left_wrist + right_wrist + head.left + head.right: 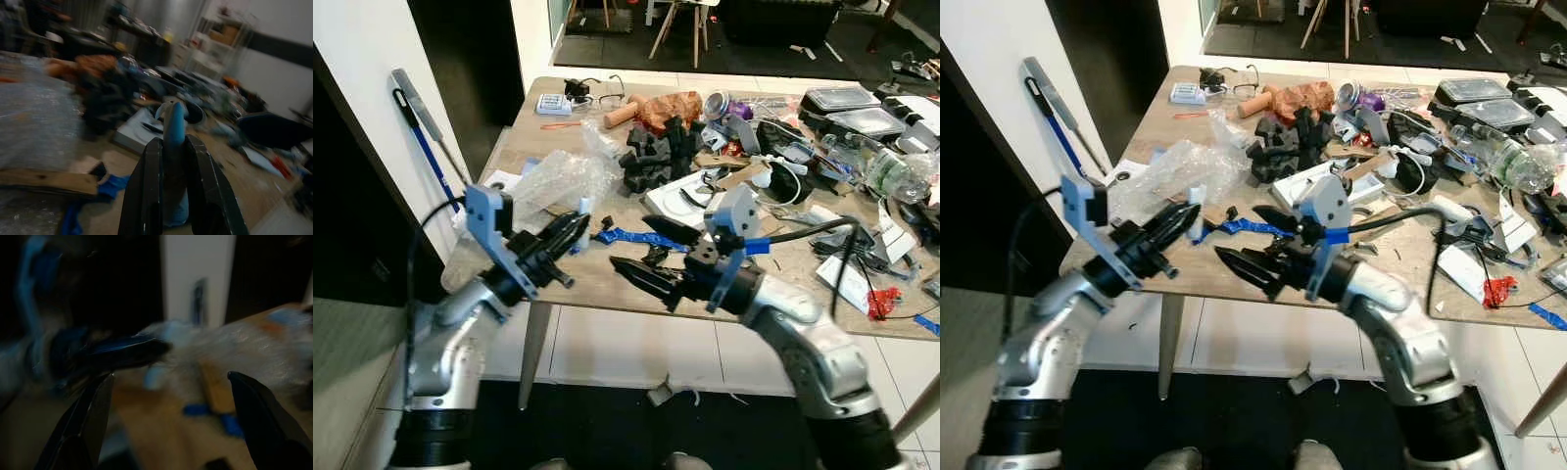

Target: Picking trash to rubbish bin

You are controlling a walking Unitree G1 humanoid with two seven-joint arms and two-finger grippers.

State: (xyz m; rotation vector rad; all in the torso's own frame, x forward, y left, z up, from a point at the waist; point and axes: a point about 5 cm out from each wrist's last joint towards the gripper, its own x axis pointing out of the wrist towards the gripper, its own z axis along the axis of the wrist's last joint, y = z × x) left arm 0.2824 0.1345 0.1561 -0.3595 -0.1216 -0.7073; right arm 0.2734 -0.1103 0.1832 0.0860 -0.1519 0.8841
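Where wooden table (558, 279) meets white wall (367, 59): left gripper (576, 229) clenched on blue tube (173, 127) at near edge, beside bubble wrap (558, 176); right gripper (648, 250) spread, empty.

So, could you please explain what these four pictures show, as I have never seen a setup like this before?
This is a humanoid robot with two silver arms, standing at a cluttered wooden table. The two wide pictures come from the two eyes of a camera on its head; the two dark, blurred ones come from cameras on its wrists, looking along the black fingers. The left end effector is shut on a small light blue piece of trash, held over the table's near edge. The right end effector is open and holds nothing. On the table lie crumpled clear plastic wrap, blue tape scraps, black foam blocks, a plastic bottle and black trays.
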